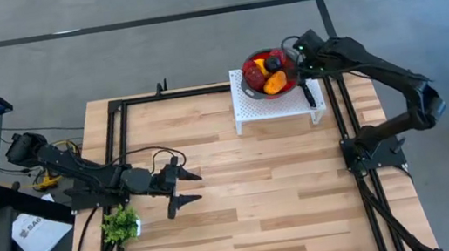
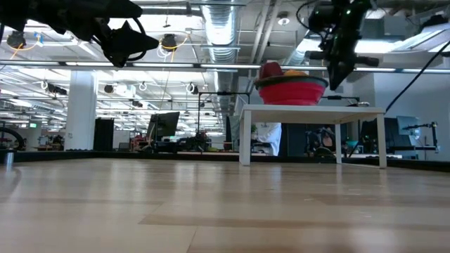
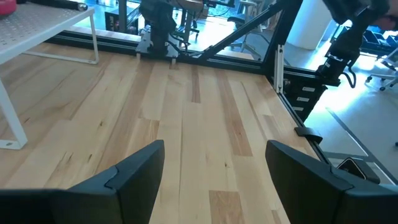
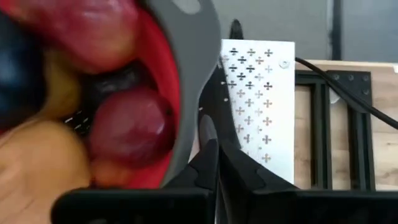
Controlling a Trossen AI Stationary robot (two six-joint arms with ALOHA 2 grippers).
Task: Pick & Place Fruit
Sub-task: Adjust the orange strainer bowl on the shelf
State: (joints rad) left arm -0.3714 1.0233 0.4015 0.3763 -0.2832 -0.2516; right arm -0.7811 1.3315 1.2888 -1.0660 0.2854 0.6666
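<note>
On the small white perforated stand at the desk's far edge, the rounded red, orange and dark toy fruit sits heaped in a red bowl. The right gripper hangs at the bowl's rim, fingers clenched on nothing. Judging by this, the placing looks done; next it should lift clear. The left gripper waits released over bare desk.

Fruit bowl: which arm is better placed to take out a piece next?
Right. The right gripper hangs at the rim of the red bowl of fruit on the white stand, jaws together. The left gripper is open over bare table, far from the bowl.
</note>
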